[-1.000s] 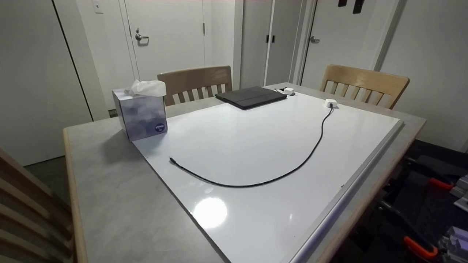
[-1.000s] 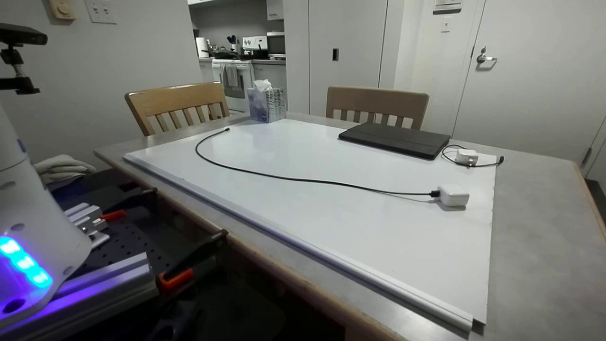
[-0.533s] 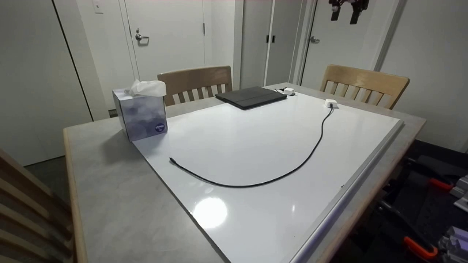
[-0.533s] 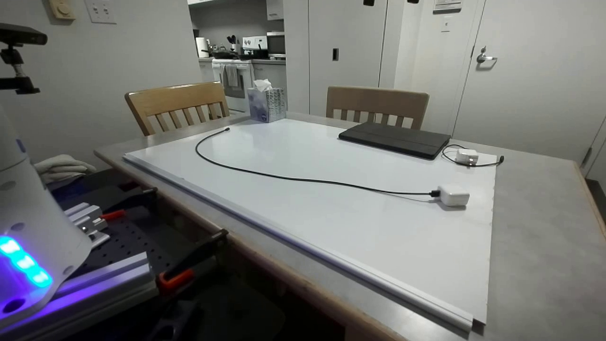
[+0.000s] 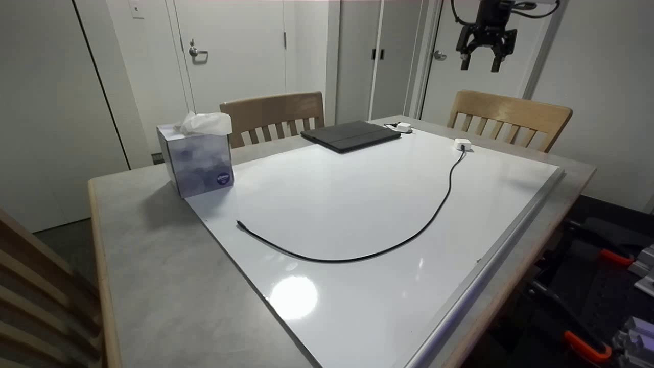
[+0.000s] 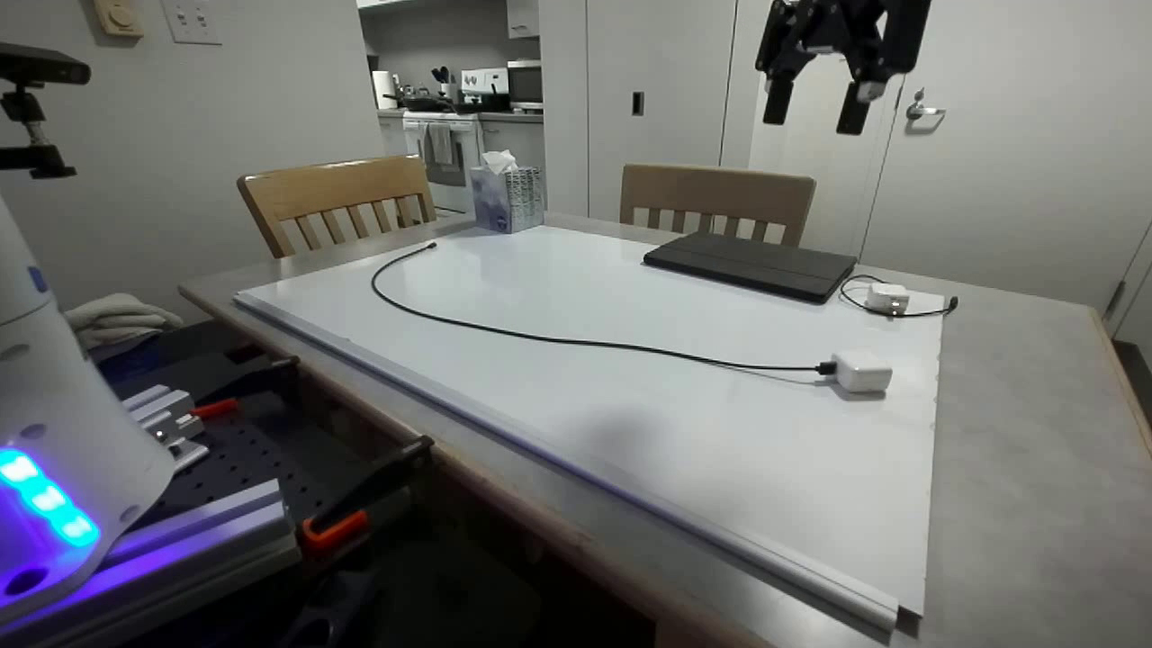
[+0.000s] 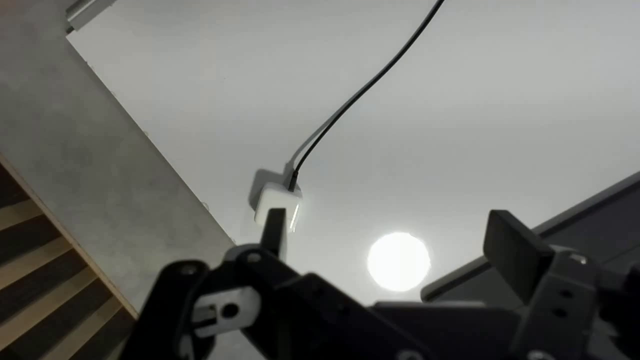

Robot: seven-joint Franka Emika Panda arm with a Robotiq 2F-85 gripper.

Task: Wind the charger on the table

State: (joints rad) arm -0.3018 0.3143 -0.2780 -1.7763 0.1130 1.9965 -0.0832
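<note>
The long, thin black charger cable [image 5: 332, 261] lay on the glossy white tabletop with a grey border [image 5: 357, 204], bent like a bow. It ran mostly the tabletop's long way, with its small white plug block [image 5: 462, 144] near one short end. The loose tip pointed toward the purple cardboard tissue box [image 5: 202, 163]. High above, the black two-fingered claw [image 6: 814, 123], its top cut off in an exterior view, had its fingers wide apart. In the wrist view, one finger hid some of the plug block, and the cable ran off the top.
</note>
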